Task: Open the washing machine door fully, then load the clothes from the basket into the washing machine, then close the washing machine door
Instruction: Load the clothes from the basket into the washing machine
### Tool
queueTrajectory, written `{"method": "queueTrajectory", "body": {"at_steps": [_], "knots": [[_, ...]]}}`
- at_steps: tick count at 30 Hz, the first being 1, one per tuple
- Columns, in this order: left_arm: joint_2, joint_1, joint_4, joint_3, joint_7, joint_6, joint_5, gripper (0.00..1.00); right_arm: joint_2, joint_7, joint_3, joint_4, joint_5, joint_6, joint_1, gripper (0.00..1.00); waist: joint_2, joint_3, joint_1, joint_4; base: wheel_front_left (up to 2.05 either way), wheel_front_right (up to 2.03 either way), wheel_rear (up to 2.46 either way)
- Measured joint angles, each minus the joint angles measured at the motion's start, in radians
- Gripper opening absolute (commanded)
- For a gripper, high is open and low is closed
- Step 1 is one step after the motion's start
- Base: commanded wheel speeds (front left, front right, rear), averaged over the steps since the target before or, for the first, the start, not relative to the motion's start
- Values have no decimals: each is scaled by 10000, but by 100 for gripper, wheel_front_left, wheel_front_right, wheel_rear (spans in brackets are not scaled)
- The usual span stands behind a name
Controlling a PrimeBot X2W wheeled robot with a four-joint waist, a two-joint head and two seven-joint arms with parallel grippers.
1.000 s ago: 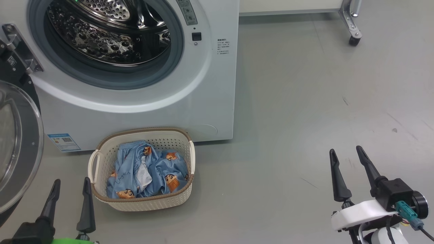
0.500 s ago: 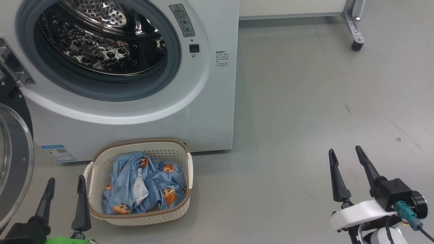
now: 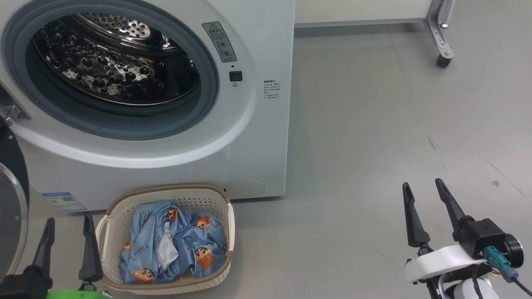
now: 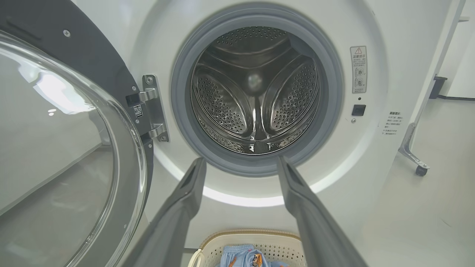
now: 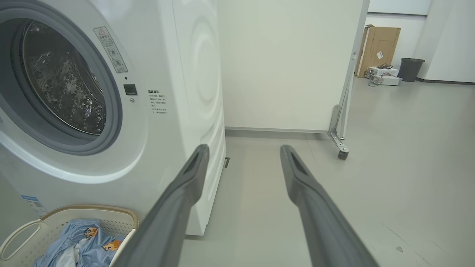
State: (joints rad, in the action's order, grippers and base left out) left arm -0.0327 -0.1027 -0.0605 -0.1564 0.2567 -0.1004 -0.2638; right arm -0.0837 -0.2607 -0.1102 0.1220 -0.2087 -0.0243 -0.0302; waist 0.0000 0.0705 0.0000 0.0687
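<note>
One big white washing machine stands open, steel drum showing, its black-rimmed glass door hanging out on the left. The cream basket sits on the floor right in front, holding blue cartoon-print clothes. The left fingers and right fingers are spread wide, empty.

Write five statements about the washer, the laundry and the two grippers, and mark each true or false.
1. The washing machine door stands open. True.
2. The clothes lie in the basket. True.
3. The basket stands on top of the washing machine. False: it stands on the floor in front of it.
4. The left gripper holds a garment. False: its jaws are open and hold nothing.
5. The right gripper is open, with nothing between its fingers. True.
</note>
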Motion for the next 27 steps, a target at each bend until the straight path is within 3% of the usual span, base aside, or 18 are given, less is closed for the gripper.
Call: {"method": "queueTrajectory", "body": {"at_steps": [27], "knots": [[0,0,-196,600,0,58,-267,100,169,0,52,201,-35,-59,5,100,0,54,0,30,18,-18,0]]}}
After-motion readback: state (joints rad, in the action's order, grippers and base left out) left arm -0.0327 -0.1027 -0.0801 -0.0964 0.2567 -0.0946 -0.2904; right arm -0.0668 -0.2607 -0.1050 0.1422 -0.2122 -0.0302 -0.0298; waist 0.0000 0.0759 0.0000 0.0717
